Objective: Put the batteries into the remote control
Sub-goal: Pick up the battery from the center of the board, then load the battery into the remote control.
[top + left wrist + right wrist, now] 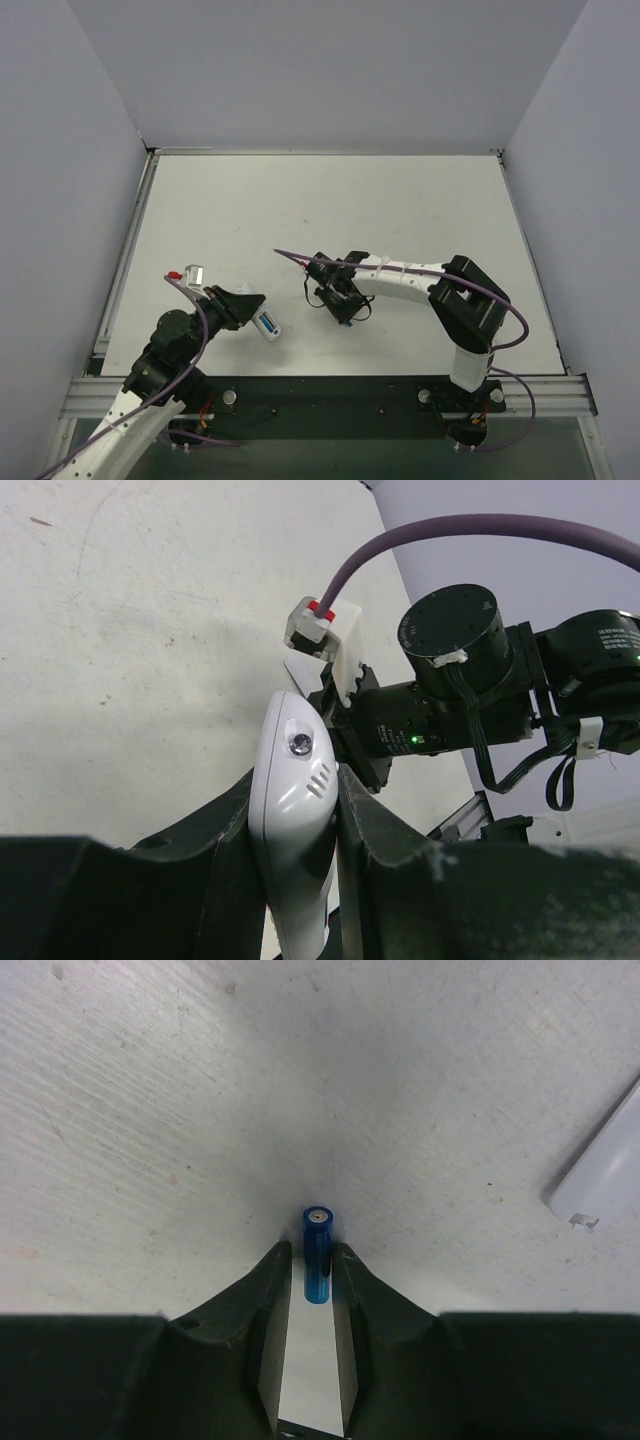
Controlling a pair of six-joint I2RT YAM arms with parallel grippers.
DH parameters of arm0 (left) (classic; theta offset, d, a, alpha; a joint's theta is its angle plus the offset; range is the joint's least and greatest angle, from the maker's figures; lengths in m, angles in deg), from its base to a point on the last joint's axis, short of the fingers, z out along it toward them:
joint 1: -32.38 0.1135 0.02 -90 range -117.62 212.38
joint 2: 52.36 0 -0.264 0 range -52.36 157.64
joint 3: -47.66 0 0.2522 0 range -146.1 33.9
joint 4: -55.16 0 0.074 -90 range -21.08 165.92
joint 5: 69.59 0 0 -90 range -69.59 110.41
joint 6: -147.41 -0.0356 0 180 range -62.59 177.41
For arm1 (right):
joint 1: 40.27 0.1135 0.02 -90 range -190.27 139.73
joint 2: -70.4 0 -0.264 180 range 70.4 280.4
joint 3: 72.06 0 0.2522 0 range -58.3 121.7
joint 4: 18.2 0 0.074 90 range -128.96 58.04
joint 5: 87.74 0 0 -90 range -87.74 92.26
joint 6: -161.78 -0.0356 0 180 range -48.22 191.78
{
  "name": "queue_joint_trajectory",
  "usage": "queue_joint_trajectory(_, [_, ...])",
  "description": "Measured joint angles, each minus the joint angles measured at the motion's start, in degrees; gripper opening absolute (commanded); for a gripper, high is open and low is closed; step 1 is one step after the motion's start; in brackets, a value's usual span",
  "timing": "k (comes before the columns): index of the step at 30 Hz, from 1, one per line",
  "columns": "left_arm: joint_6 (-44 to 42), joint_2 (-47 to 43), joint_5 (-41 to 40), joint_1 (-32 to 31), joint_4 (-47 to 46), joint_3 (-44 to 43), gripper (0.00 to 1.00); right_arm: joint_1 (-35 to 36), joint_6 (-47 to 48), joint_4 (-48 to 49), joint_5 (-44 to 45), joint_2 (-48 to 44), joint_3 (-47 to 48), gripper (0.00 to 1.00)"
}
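Note:
The white remote control (292,820) is clamped edge-on between my left gripper's (295,778) black fingers, its rounded end sticking out past the tips. From above, the remote control (268,324) is lifted near the table's front left, and a blue patch shows on its upturned side. One blue battery (318,1252) with a pale end stands between my right gripper's (311,1250) fingertips at the table surface. It rests against the right finger, with a slim gap to the left finger. From above, the right gripper (346,316) points down at mid-table with a blue speck of battery (347,323) under it.
The rounded edge of a white plastic piece (600,1165) lies on the table to the right of the right gripper. The right arm's black motors (455,645), purple cable and a white block with a red plug (318,620) sit close behind the remote.

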Motion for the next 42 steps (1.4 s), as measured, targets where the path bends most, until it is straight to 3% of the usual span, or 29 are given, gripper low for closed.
queue_joint_trajectory(8, [0.8,-0.7,1.4,0.0,-1.7,1.1,0.00,-0.5,0.0,-2.1,-0.6,3.1,4.0,0.19])
queue_joint_trajectory(11, [1.2,-0.7,1.9,0.0,-2.0,1.8,0.00,-0.7,0.0,-2.5,-0.8,3.5,4.5,0.11])
queue_joint_trajectory(12, [1.3,-0.7,2.1,0.0,-2.1,1.9,0.00,-0.8,0.0,-2.5,-1.0,3.5,4.5,0.02])
queue_joint_trajectory(13, [1.4,-0.7,2.2,0.0,-2.3,2.0,0.00,-0.8,0.0,-2.5,-1.1,3.5,4.5,0.00])
queue_joint_trajectory(21, [2.9,-0.4,3.7,0.0,-6.0,4.1,0.00,-0.8,0.6,-2.9,-1.1,2.7,4.8,0.00])
queue_joint_trajectory(28, [5.3,1.5,5.0,0.0,-11.0,6.5,0.00,-0.1,1.0,-1.4,-0.3,-12.6,4.8,0.00])
queue_joint_trajectory(34, [7.5,2.7,5.7,0.0,-17.1,7.6,0.00,4.1,1.0,7.0,0.3,-28.2,3.7,0.00])
queue_joint_trajectory(42, [10.8,6.2,6.7,0.0,-24.4,9.4,0.00,11.7,2.1,20.9,-0.1,-33.6,-2.4,0.00])
